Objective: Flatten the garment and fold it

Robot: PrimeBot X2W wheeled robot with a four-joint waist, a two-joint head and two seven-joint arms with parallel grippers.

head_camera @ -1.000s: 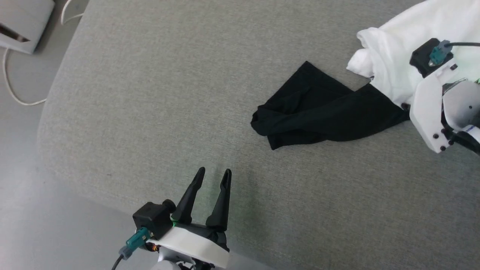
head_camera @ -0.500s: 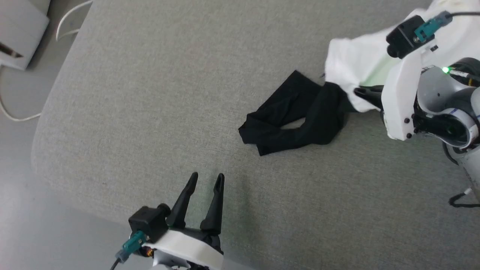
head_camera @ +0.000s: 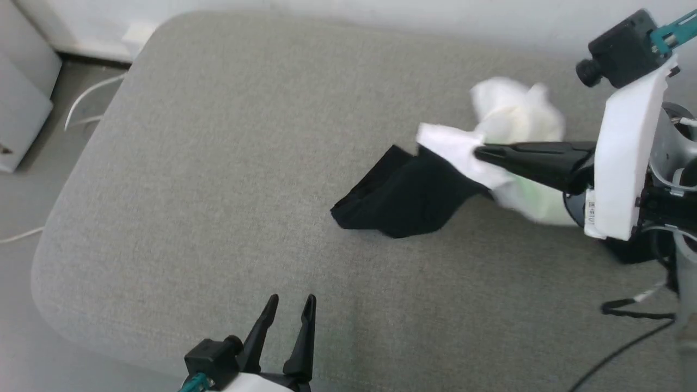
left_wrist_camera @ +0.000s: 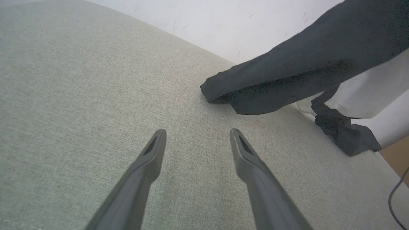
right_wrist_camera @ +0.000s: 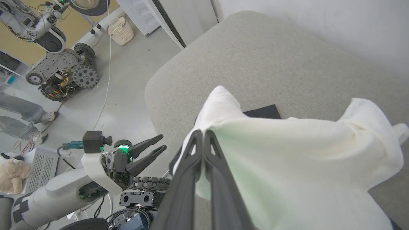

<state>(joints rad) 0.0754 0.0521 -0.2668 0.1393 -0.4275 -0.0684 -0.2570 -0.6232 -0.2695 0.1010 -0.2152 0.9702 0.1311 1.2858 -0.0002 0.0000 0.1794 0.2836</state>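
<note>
Right jaws are pressed tight together, pinching a fold of the white body of the garment [right_wrist_camera: 303, 159] right at the tips of the long dark fingers [right_wrist_camera: 188, 179]. The head cam has the garment hanging bunched off those jaws above the grey cushion [head_camera: 218, 163]. The white part is pretty blurry there, so I can't make out a print or collar tbh. One black sleeve [head_camera: 403, 198] trails down to the left with its end lying on the cushion. The left wrist cam catches another black piece [left_wrist_camera: 345, 137] touching down further right. Left jaws are spread wide, hovering low over bare cushion near the front edge, well apart from the sleeve. Out on the floor there's a white cable [head_camera: 87, 100], another wheeled robot [right_wrist_camera: 60, 70] and a pale basket [right_wrist_camera: 119, 30]
</note>
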